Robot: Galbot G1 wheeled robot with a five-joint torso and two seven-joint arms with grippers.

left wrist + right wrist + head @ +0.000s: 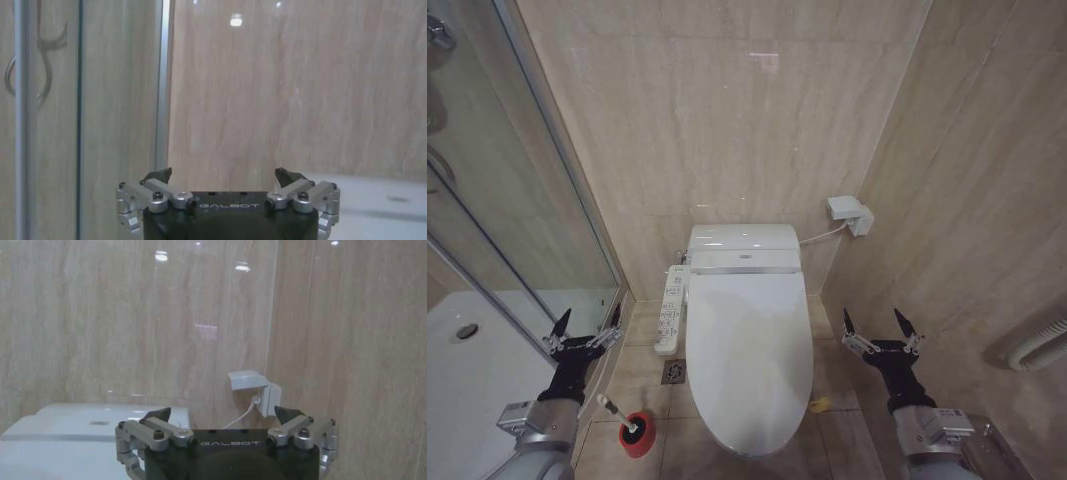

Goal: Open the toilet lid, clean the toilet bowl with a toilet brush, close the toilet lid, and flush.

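Glossy white toilet lid [749, 355] lies against beige streaked wall tiles [727, 110], with a red holder cup [637, 434] at its seven o'clock, black-and-silver grippers flanking.

The closed toilet lid [749, 355] covers the toilet bowl, so the bowl's inside is hidden. The toilet brush [617, 415] stands in its red holder cup [637, 435] on the floor, bristle head sunk in the cup and out of sight. Markings on the side control panel [670, 310] are too small to read. Both arms are cut off by the head view's bottom edge. The shower tray [467, 380] runs past the left edge.
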